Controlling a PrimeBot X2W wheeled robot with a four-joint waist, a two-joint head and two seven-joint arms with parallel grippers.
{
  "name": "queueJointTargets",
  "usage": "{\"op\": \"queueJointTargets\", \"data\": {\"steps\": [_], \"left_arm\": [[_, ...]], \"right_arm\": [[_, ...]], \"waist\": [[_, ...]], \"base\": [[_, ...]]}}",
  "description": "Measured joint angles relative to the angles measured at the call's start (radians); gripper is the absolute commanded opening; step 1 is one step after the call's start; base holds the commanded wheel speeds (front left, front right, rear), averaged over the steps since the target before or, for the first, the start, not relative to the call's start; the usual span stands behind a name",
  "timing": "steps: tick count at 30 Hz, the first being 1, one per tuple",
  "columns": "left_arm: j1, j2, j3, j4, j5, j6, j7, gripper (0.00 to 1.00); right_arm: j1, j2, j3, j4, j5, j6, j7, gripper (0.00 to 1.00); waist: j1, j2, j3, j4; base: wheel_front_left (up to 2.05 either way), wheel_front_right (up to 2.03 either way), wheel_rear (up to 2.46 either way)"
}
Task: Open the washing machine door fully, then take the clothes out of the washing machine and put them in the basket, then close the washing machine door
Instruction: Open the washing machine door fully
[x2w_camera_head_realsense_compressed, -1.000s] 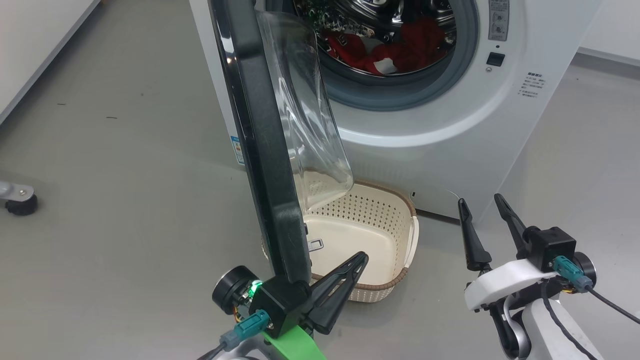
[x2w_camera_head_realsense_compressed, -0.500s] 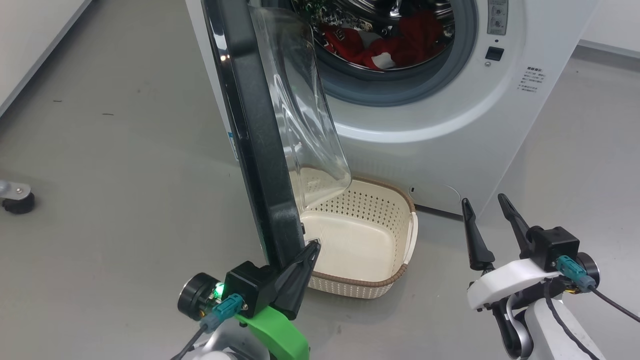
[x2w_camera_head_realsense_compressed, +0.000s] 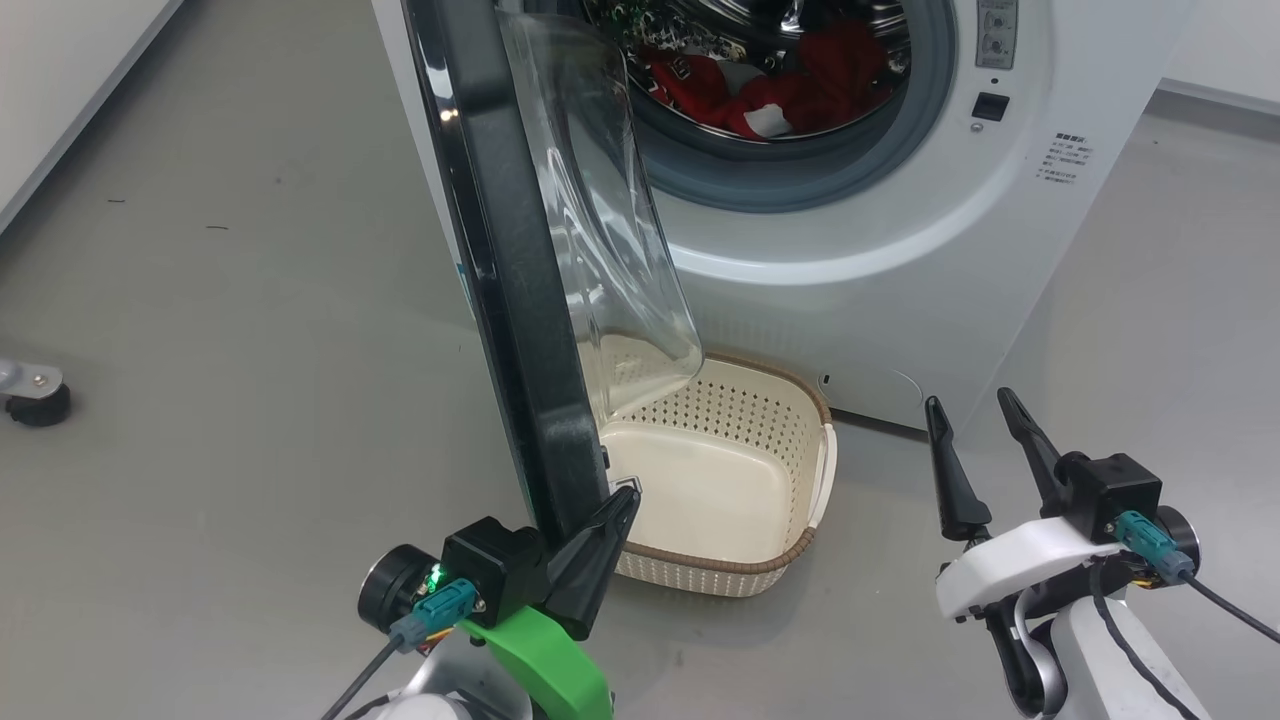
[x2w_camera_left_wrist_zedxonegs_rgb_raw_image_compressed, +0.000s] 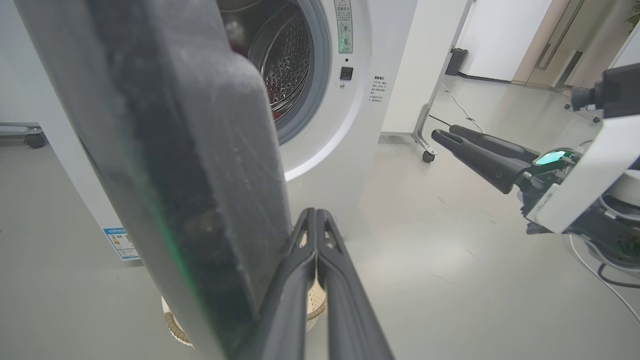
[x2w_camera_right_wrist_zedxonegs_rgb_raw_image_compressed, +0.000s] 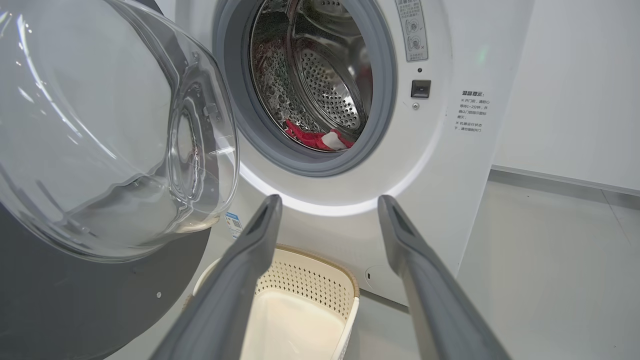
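Washing machine (x2w_camera_head_realsense_compressed: 900, 250): white front-loader at 12 to 2 o'clock in the head view, mouth uncovered, with a grey gasket (x2w_camera_head_realsense_compressed: 800, 185) ringing the perforated steel drum (x2w_camera_head_realsense_compressed: 760, 30).
Floor (x2w_camera_head_realsense_compressed: 250, 350): smooth grey, under everything.
Washing machine door (x2w_camera_head_realsense_compressed: 500, 250): swung out and seen edge-on in the head view. Its black rim runs from 11 o'clock down towards 6, and the clear glass bowl (x2w_camera_head_realsense_compressed: 610, 230) bulges to its 3 o'clock side, over the far left part of the basket.
Basket (x2w_camera_head_realsense_compressed: 745, 410): cream, perforated, brown rim. It stands on the floor at the foot of the machine, just below centre in the head view, and nothing lies in it.
Clothes (x2w_camera_head_realsense_compressed: 790, 95): red with a white patch, heaped low inside the drum at 12 o'clock, well apart from the basket.
Right gripper (x2w_camera_head_realsense_compressed: 970, 400): at 4 o'clock, fingers spread wide and pointing to 12, gripping nothing, well clear of door and basket.
Left gripper (x2w_camera_head_realsense_compressed: 622, 502): at 6 o'clock, fingers pressed together with nothing between them. They lie along the 3 o'clock side of the door's bottom edge, and whether they touch it I cannot tell.
Caster (x2w_camera_head_realsense_compressed: 35, 400): dark wheel on a grey leg, at 9 o'clock.
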Motion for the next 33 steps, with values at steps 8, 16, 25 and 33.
{"op": "queueJointTargets", "data": {"steps": [8,16,25,33], "left_arm": [[0.002,-0.011,0.014,0.009,-0.019,0.019,-0.013,0.00],[0.009,-0.013,0.023,0.014,-0.027,0.034,-0.025,0.00],[0.027,-0.013,0.048,0.019,-0.032,0.056,-0.034,0.00],[0.037,-0.003,0.112,0.026,-0.029,0.088,-0.057,0.00]], "right_arm": [[0.000,0.005,-0.010,0.002,-0.005,0.001,0.000,1.00],[0.000,0.008,-0.017,0.005,-0.019,0.010,0.000,1.00],[0.003,0.014,-0.026,0.005,-0.019,0.013,0.000,1.00],[0.004,0.016,-0.032,0.005,-0.020,0.019,0.000,1.00]], "waist": [[0.0000,0.0000,-0.002,0.012],[0.0000,0.0000,-0.008,0.027],[0.0000,0.0000,-0.010,0.045],[0.0000,0.0000,-0.005,0.054]], "base": [[0.00,0.00,0.00],[0.00,0.00,0.00],[0.00,0.00,0.00],[0.00,0.00,0.00]]}}
